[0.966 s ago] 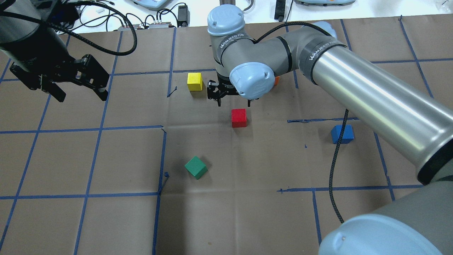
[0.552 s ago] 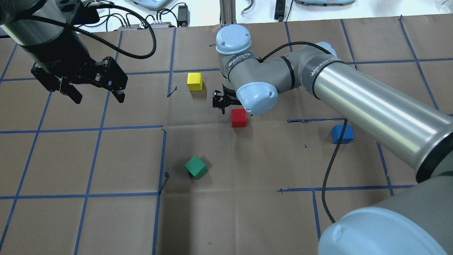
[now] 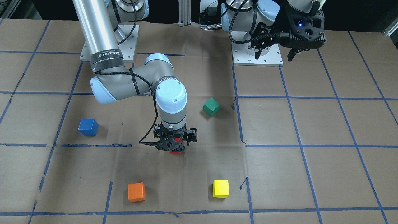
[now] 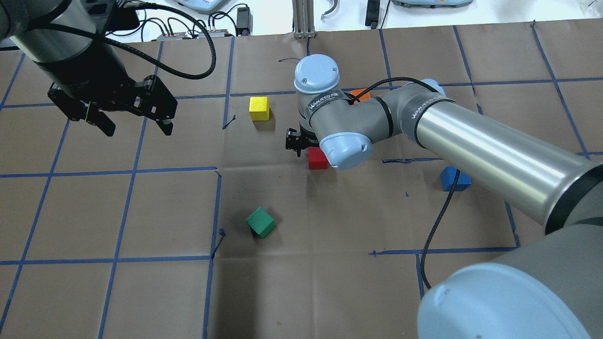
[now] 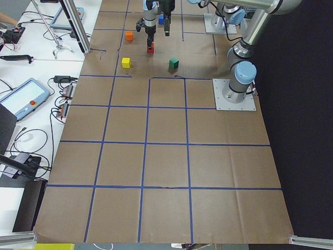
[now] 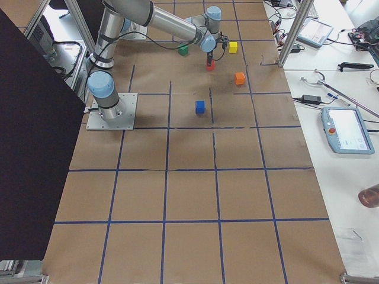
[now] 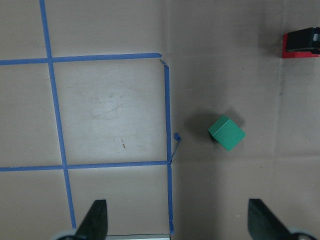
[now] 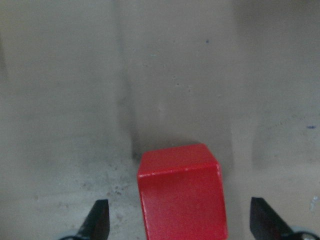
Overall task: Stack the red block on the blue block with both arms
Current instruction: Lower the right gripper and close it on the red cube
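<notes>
Between the right gripper's fingers sits the red block.

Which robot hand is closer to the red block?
The right. The right gripper sits low over the red block, its jaws open on either side, not touching. The left gripper hangs open, raised and far off to the side.

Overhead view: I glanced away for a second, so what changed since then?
The right gripper moved down over the red block, jaws open around it, not gripping. The left gripper shifted inward toward the centre, still open. The red block, blue block and green block stayed put.
</notes>
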Robot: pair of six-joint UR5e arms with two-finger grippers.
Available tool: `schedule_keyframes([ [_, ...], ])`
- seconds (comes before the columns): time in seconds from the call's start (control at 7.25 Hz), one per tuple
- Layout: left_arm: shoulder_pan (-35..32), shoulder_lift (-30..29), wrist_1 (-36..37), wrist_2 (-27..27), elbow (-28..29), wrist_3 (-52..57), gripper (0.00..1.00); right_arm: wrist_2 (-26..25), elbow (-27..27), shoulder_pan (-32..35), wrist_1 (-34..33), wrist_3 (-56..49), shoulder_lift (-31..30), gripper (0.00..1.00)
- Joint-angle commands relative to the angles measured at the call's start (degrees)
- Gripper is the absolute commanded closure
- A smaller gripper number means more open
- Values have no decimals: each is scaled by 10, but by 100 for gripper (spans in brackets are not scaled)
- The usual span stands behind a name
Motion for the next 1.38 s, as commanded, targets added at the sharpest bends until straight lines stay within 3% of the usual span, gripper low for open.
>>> schedule_keyframes([
  [0.0, -1, 9, 3, -1, -17, 1, 0, -1, -5, -4, -21, 5, 16, 9],
  [0.14, -1, 9, 3, -1, -18, 0, 0, -2, -6, -7, -18, 5, 15, 22],
  [0.69, -1, 9, 3, -2, -19, 0, 0, 1, -3, -13, -9, 4, 17, 42],
  [1.1, -1, 9, 3, -2, -20, 0, 0, 19, -11, -15, 29, 4, 7, 87],
  [1.24, -1, 9, 3, -2, -19, 0, 0, 18, -31, -17, 47, 4, 0, 91],
])
